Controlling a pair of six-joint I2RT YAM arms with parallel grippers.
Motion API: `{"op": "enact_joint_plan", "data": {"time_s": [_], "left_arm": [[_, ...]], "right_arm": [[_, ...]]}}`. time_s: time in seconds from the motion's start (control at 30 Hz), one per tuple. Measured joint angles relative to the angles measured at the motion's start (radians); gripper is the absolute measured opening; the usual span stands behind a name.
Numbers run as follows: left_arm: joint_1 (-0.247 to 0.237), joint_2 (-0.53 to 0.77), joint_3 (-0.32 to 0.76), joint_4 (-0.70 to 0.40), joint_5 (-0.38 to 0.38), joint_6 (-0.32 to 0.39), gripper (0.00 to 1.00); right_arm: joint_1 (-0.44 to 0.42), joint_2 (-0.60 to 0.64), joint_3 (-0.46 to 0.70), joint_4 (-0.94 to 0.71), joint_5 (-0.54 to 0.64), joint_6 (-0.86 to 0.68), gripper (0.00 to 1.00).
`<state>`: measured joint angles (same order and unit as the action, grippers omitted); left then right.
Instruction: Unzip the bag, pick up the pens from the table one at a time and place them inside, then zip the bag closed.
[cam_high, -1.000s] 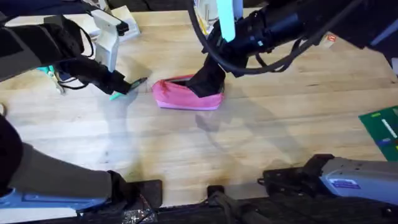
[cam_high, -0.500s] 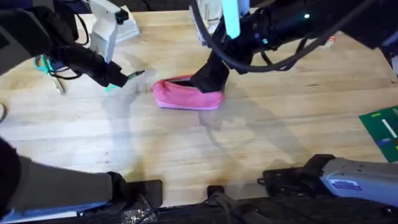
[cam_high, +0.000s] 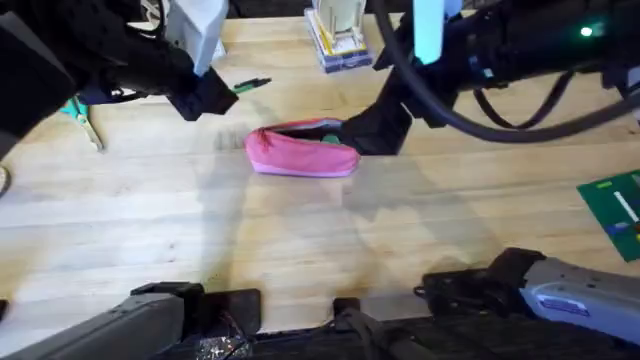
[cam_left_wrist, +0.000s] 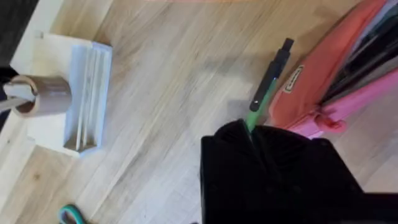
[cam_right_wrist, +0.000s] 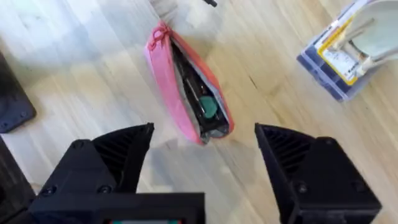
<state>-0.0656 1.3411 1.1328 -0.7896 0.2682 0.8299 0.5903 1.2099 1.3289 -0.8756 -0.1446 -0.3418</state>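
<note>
Two arms reached over the light wooden bench (cam_high: 300, 240), one from each side. The long, soft pink fabric pouch (cam_high: 300, 152) lay near the middle of the bench, its top zipper parted so that dark and green items showed inside in the right wrist view (cam_right_wrist: 202, 106). The left gripper (cam_high: 215, 95) sat at about ten o'clock from the pouch, a little apart from it, its black fingers closed on a thin mint-green pen with a dark tip (cam_high: 250, 86). In the left wrist view the pen (cam_left_wrist: 268, 84) stuck out from between the fingers, its dark end just beside the pouch's edge (cam_left_wrist: 329, 87). The right gripper (cam_high: 378, 128) stood at about two to three o'clock from the pouch, close against its end; the right wrist view showed its two black fingers (cam_right_wrist: 124, 149) spread wide with nothing between them, the pouch lying beyond. Teal-handled scissors (cam_high: 82, 115) lay at nine o'clock, well apart, and a white-and-blue holder (cam_high: 335, 35) stood at twelve o'clock near the far edge.
</note>
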Motion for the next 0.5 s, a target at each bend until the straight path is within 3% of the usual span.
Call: {"op": "enact_joint_plan", "data": {"time_s": [0.13, 0.17, 0.5], "left_arm": [[-0.073, -0.059, 0.000, 0.007, 0.035, -0.034, 0.042], [-0.126, -0.087, 0.000, 0.021, 0.081, -0.074, 0.042], [-0.266, -0.090, 0.000, 0.038, 0.194, -0.152, 0.042]], "right_arm": [[0.000, -0.035, 0.000, -0.039, 0.024, 0.014, 0.998], [0.000, -0.062, 0.000, -0.064, 0.060, 0.037, 0.998], [0.000, -0.177, 0.000, -0.192, 0.101, 0.086, 0.998]]}}
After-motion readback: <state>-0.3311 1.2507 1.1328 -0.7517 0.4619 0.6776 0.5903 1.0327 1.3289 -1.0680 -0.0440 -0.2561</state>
